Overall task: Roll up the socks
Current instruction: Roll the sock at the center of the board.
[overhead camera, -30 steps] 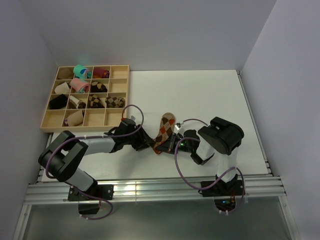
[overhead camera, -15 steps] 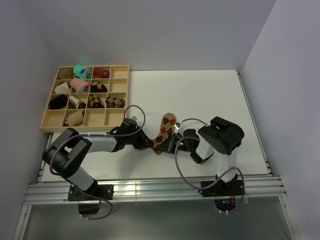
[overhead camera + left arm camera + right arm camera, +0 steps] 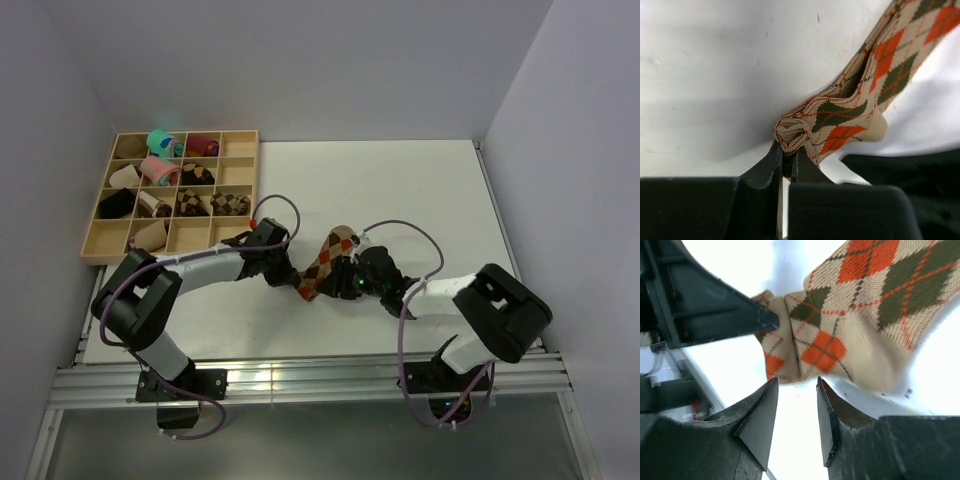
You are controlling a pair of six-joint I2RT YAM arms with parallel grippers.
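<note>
A tan argyle sock (image 3: 328, 256) with orange-red and dark diamonds lies slanted on the white table between my two arms. Its near end is folded over into a small roll (image 3: 792, 132). My left gripper (image 3: 289, 274) is shut on that rolled end, and the left wrist view shows the knit edge pinched between the fingertips (image 3: 787, 150). My right gripper (image 3: 342, 281) sits just right of the same end. In the right wrist view its jaws (image 3: 797, 385) stand open right at the edge of the sock (image 3: 860, 315), with nothing between them. The left gripper's dark finger (image 3: 715, 310) shows there at the upper left.
A wooden tray (image 3: 150, 256) with many compartments stands at the back left, holding several rolled socks, among them a pink one (image 3: 160, 170), a teal one (image 3: 160, 142) and a maroon one (image 3: 203, 146). Grey walls close in the table on the left and right.
My left gripper has closed on the sock's rolled end. My right gripper has opened and let go of the sock, and the right arm's elbow has swung out towards the right and front.
</note>
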